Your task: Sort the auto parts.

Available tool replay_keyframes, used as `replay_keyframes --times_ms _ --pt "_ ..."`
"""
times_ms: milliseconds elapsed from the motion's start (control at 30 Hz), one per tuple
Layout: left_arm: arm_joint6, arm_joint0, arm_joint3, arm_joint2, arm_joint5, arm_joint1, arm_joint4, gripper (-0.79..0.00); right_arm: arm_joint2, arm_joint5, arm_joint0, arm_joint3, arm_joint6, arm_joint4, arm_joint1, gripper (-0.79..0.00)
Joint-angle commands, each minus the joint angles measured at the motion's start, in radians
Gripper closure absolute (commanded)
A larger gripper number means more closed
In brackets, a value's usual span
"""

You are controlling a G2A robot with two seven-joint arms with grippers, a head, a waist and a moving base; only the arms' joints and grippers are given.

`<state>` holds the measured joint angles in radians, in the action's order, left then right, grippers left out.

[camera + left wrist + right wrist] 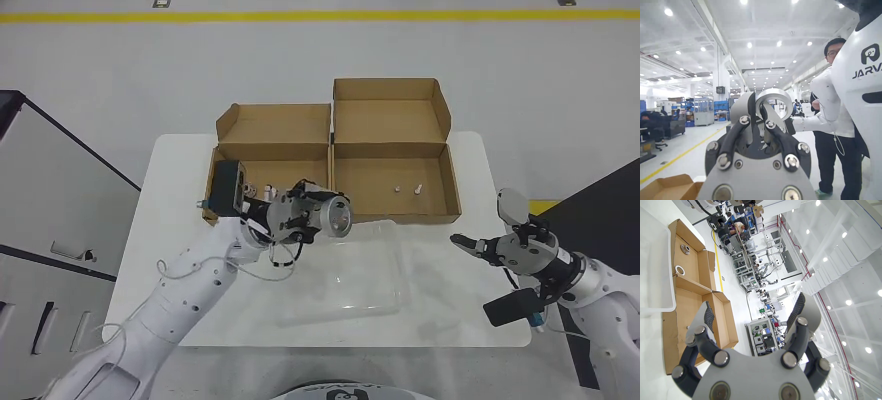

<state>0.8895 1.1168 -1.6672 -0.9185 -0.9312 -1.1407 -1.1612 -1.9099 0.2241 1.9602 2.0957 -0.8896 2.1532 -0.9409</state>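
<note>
The left gripper (757,108) is clenched on a metal ring (774,106), one finger through the hole, the other against the outer wall. The ring hangs over the far corner of the clear tray (372,282) on the left arm's side, right at the front wall of two cardboard boxes beyond the tray. One box (690,260) holds a white ring (680,269) and a flange (685,248); the other box (691,300) holds small bolts (418,187); so this ring likely belongs with the first pair. Lift it clear of the wall, away from the tray; lower it close to the floor beside those parts, not onto them; level it; open slowly so the inner finger slips free. The right gripper (753,311) is spread and empty, beside the tray's opposite side.
</note>
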Motion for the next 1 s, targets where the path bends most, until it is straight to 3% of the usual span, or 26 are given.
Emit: replay_keyframes --times_ms 0,367,833,967 --pt "0.019 0.003 -0.017 -0.004 0.019 0.004 -0.003 0.000 0.000 0.000 0.000 0.000 0.000 0.000 0.000 -0.785" --pt "0.092 -0.046 -0.076 0.028 0.092 0.030 -0.027 0.000 0.000 0.000 0.000 0.000 0.000 0.000 0.000 -0.785" --pt "0.252 -0.144 -0.073 0.212 0.251 0.083 -0.059 0.000 0.000 0.000 0.000 0.000 0.000 0.000 0.000 -0.785" --pt "0.252 -0.144 -0.073 0.212 0.251 0.083 -0.059 0.000 0.000 0.000 0.000 0.000 0.000 0.000 0.000 -0.785"
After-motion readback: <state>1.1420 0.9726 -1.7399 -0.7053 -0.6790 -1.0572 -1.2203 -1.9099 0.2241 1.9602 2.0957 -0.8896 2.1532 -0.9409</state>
